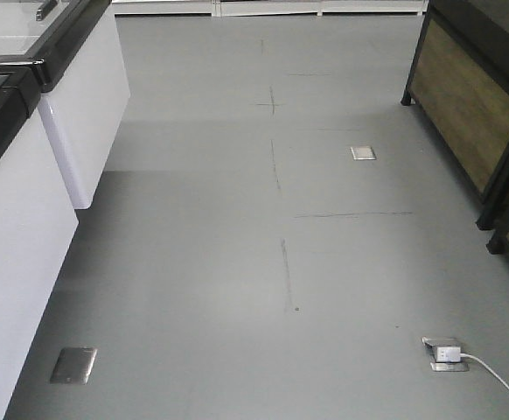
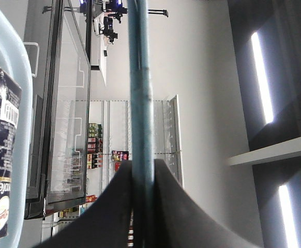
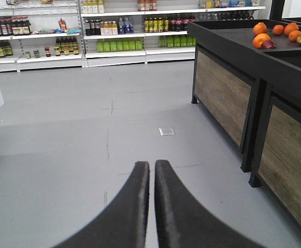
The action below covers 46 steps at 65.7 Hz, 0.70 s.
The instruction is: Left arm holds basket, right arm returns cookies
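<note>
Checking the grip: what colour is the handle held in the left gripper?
Light blue; the basket handle shows best in the left wrist view.

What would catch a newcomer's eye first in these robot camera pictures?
The left gripper clamps a light blue basket handle, with the navy cookie box at that view's left edge. The right gripper is shut and empty above grey floor, with oranges on a black stand at upper right.
</note>
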{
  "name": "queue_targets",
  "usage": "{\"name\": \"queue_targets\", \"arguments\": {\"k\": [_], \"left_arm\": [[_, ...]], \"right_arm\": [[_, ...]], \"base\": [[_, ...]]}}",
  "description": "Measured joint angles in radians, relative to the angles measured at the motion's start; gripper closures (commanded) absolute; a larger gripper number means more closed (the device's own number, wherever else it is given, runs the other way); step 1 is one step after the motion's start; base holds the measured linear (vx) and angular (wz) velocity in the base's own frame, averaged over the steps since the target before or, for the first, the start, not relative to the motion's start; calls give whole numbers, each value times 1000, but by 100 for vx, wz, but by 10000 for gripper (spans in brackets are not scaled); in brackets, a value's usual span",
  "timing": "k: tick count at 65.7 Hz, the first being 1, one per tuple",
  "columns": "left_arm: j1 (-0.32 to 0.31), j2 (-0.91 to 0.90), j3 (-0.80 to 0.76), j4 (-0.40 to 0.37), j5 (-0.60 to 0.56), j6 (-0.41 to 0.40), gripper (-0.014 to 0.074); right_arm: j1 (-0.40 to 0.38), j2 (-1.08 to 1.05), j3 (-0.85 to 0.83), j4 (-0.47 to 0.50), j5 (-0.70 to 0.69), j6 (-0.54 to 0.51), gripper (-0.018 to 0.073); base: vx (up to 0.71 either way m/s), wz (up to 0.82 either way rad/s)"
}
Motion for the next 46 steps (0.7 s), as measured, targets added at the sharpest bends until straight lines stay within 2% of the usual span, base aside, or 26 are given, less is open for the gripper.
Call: {"name": "queue_targets", "arguments": {"k": [15,25,46], "left_arm": [[0,9,0,51,-44,-2,602],[-5,9,0,55,-69,-45,602],[-77,9,0,62,-188,-119,602]], "right_arm": [[0,0,0,0,0,0,570],[0,0,0,0,0,0,570],[0,0,0,0,0,0,570]], "base": [[0,0],[0,0],[0,0]]}}
